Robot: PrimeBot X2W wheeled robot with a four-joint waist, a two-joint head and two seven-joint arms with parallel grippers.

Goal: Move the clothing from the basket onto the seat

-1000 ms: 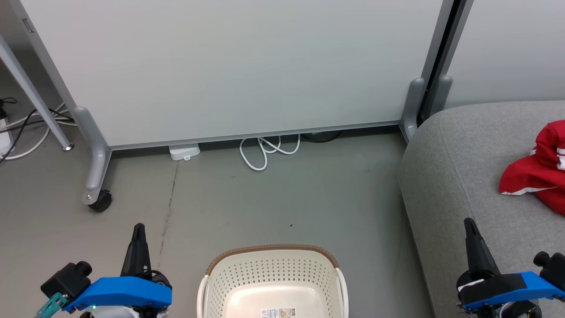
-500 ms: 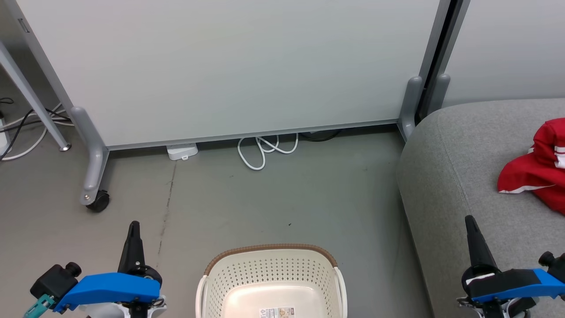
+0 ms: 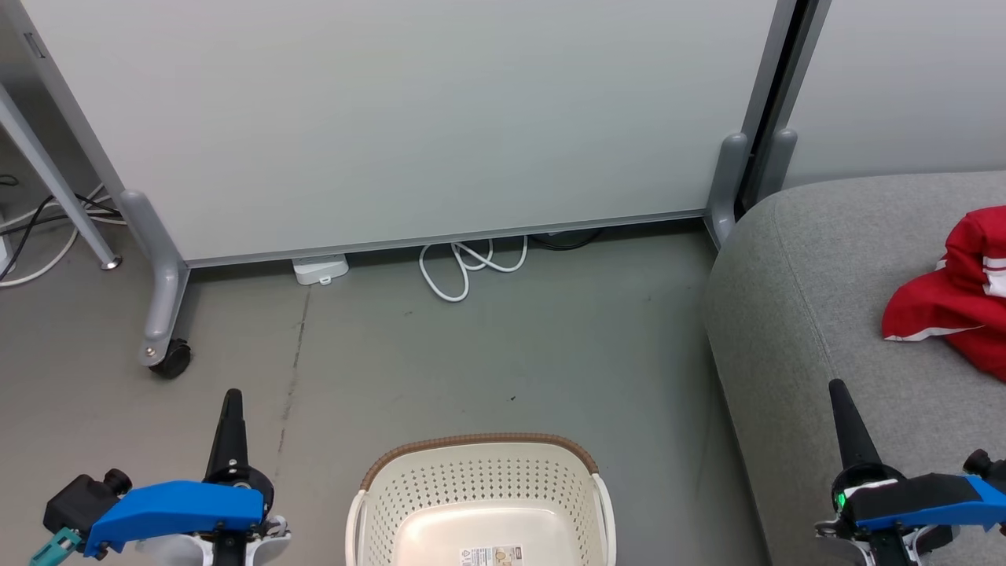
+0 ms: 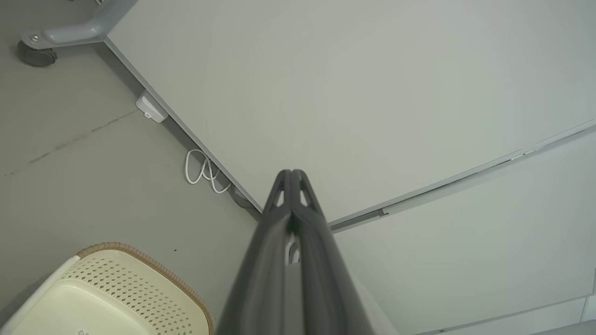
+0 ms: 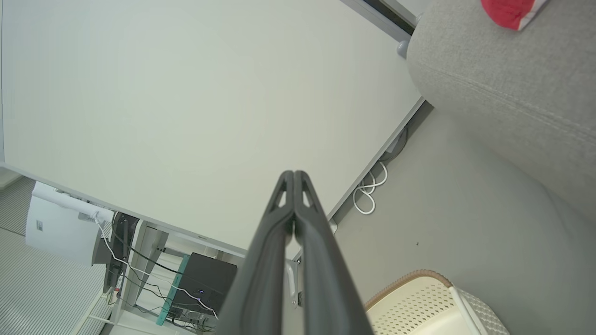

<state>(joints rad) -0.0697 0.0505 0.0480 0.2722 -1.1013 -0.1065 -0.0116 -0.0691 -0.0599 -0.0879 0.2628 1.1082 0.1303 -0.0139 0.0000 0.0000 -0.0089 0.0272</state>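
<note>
Red clothing (image 3: 955,303) with white stripes lies crumpled on the grey seat (image 3: 825,314) at the right edge; a corner of the clothing (image 5: 510,11) also shows on the seat (image 5: 503,88) in the right wrist view. The cream basket (image 3: 479,503) with its brown rim stands on the floor at bottom centre, its visible bottom bare but for a label. My left gripper (image 3: 231,397) is shut and holds nothing, left of the basket. My right gripper (image 3: 835,387) is shut and holds nothing, over the seat's front part. Both fingertip pairs (image 4: 292,173) (image 5: 294,174) press together.
A white partition panel (image 3: 409,118) on grey wheeled feet (image 3: 161,314) stands across the back. A white cable coil (image 3: 464,267) and a small white box (image 3: 320,269) lie at its base. More cables (image 3: 31,228) and a slanted leg sit at far left.
The head camera has shifted slightly, so the scene slid left and up. Both grippers are at about the same height in the picture and stay shut.
</note>
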